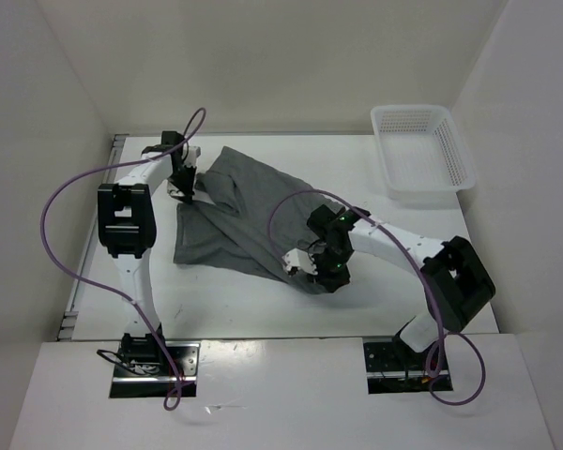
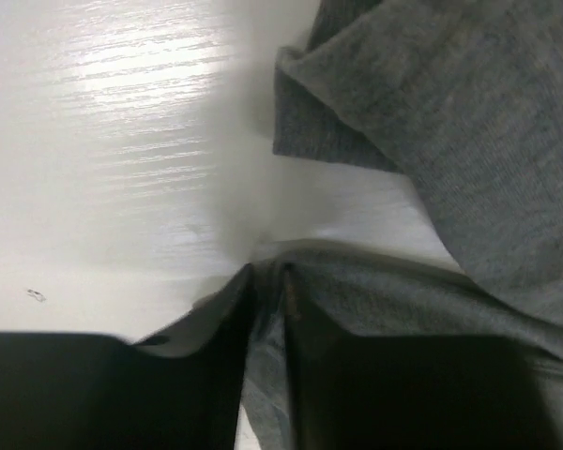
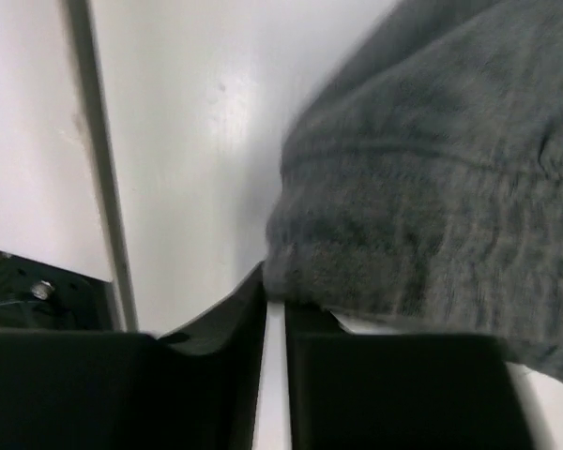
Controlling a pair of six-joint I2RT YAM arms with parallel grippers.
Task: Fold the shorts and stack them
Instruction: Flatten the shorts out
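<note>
Now, on your left, the left gripper (image 2: 267,277) sits at the far-left corner of the shorts (image 1: 239,220), its fingers nearly together with a fold of grey cloth pinched between them. The shorts lie rumpled in the middle of the table (image 1: 263,309). Your right gripper (image 3: 275,295) meets their near-right edge, fingers pressed together; whether cloth is caught, you cannot tell. A white basket (image 1: 420,111) stands far right.

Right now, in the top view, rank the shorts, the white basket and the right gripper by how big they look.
1. shorts: largest, spread wide between the two arms.
2. basket: clearly smaller than the shorts.
3. right gripper: smallest by a wide margin.
None of these is close enough to leave unranked.
</note>
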